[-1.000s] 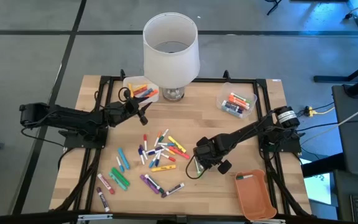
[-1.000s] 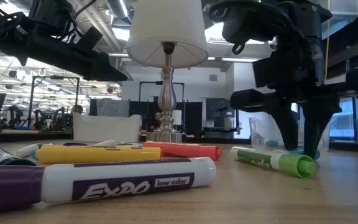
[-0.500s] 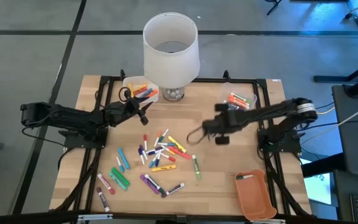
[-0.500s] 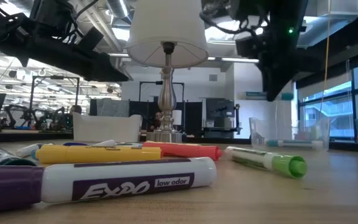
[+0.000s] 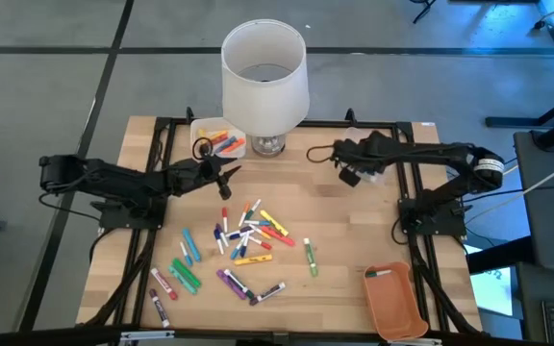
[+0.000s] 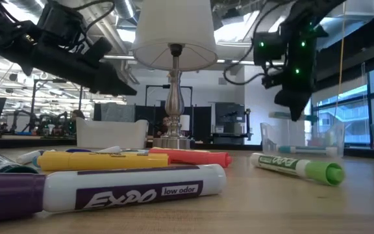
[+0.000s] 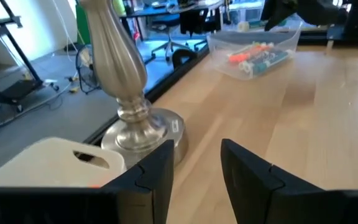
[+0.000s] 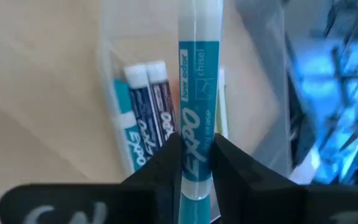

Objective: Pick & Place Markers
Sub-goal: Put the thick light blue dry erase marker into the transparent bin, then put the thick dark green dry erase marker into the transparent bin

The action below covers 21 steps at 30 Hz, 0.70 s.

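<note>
While the right gripper (image 5: 354,157) hangs above the table just to the right of the lamp base (image 5: 267,145), its fingers are clamped on a teal Expo marker (image 8: 195,99), which sticks straight out between them over the clear bin (image 5: 365,158) of markers to the right of the lamp. The loose markers (image 5: 248,235) lie scattered in front of the lamp, a green one (image 5: 310,257) off to their right. The left gripper (image 5: 221,173) hovers just left of the lamp base, beside the white tray (image 5: 203,128), its fingers (image 7: 160,171) apart and holding nothing.
</note>
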Each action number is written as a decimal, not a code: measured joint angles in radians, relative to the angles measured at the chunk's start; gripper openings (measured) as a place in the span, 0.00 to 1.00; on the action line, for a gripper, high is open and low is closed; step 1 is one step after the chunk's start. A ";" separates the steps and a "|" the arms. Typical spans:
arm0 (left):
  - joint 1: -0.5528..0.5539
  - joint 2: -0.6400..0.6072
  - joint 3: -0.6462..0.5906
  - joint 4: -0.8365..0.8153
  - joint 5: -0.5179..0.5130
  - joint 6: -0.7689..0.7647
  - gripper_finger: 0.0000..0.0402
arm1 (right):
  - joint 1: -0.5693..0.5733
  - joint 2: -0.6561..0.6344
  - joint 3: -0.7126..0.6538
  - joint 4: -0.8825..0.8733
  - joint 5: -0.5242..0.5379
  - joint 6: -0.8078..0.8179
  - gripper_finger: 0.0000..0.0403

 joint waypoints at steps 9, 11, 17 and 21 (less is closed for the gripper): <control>0.001 0.081 0.000 0.079 -0.016 0.013 0.32 | -0.055 0.000 -0.018 0.012 0.007 0.039 0.45; 0.001 0.094 0.000 0.086 -0.016 0.014 0.32 | -0.038 0.000 -0.018 0.019 -0.025 0.051 0.47; 0.001 0.107 0.000 0.085 -0.017 0.024 0.32 | 0.121 0.000 -0.023 0.094 -0.214 0.204 0.45; 0.000 0.107 0.000 0.085 -0.017 0.024 0.32 | 0.280 0.000 -0.029 0.192 -0.287 0.341 0.42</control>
